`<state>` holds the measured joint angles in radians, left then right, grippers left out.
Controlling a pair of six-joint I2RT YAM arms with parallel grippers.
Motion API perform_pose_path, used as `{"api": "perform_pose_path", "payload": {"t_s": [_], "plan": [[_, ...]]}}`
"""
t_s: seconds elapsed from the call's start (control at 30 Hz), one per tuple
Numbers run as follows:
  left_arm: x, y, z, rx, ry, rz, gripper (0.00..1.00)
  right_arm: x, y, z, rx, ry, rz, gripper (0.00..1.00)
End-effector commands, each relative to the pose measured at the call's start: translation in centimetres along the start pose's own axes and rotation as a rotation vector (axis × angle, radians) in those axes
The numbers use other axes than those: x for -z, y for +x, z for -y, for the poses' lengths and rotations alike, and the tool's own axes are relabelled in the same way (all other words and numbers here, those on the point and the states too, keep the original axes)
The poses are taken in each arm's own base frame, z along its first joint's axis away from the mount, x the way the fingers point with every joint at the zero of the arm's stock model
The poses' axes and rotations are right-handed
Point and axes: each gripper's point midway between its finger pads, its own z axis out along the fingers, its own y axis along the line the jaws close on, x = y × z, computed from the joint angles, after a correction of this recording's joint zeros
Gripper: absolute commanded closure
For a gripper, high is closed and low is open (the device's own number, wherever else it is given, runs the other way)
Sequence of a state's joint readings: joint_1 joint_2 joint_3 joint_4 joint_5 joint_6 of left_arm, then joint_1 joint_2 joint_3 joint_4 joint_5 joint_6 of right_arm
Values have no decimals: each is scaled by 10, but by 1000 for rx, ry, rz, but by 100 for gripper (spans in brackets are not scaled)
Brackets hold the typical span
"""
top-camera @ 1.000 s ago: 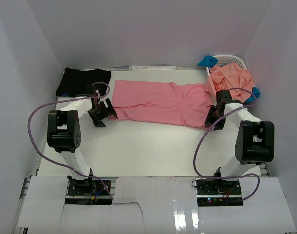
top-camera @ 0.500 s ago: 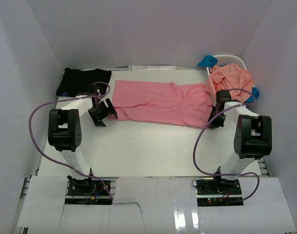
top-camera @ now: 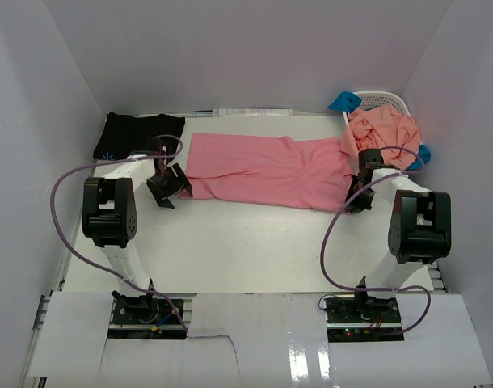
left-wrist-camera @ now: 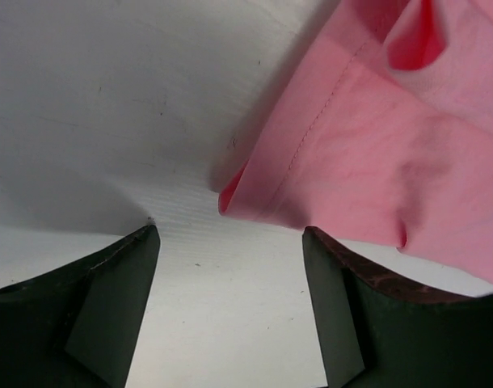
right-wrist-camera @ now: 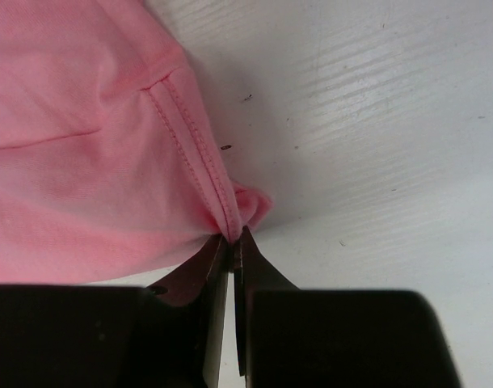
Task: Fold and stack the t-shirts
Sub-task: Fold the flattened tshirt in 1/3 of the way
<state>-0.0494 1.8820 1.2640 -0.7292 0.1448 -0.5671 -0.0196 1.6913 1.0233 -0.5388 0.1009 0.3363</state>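
Observation:
The rose-pink t-shirt (top-camera: 267,171) lies spread across the table's far middle. My left gripper (top-camera: 170,185) is open just off its near left corner (left-wrist-camera: 230,198), jaws wide over bare table. My right gripper (top-camera: 356,196) is shut on the shirt's near right corner; the hemmed edge (right-wrist-camera: 230,212) is pinched between the fingertips. A black t-shirt (top-camera: 138,133) with a tiny blue mark lies folded at the far left. A salmon-orange t-shirt (top-camera: 384,129) is heaped over the basket, with bits of a bright blue one (top-camera: 343,101) behind it.
A white lattice basket (top-camera: 389,100) stands at the far right corner under the heaped shirts. White walls close in the table on three sides. Purple cables loop from both arms.
The right arm has swung a little left and back, its gripper staying at the shirt's right corner. The left arm has shifted slightly; its gripper stays open by the left corner.

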Motion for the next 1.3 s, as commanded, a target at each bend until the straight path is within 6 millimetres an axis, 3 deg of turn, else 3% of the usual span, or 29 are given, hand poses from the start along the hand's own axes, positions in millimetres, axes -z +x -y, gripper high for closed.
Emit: {"api": "perform_pose_path", "payload": {"t_s": [0.0,0.33,0.43,0.7,0.8,1.03,1.27], "plan": [[-17,-13,-6,18,-46,25,18,10,-21,-7,1,-35,72,92],[-32,-26,-4,-23,-121,39,24,11,-21,-10,6,-53,75,92],[-34,-27,-7,-40,-161,43,35,10,-20,-11,6,-57,72,92],[-36,-16,-5,-79,-176,25,86,12,-21,-8,12,-43,74,92],[-35,-15,-6,-104,-191,23,98,15,-21,-6,21,-30,65,92],[-13,-29,-14,-161,-261,82,100,29,-16,12,61,95,48,92],[2,-35,-25,-182,-319,123,100,32,12,14,143,177,-16,89]]}}
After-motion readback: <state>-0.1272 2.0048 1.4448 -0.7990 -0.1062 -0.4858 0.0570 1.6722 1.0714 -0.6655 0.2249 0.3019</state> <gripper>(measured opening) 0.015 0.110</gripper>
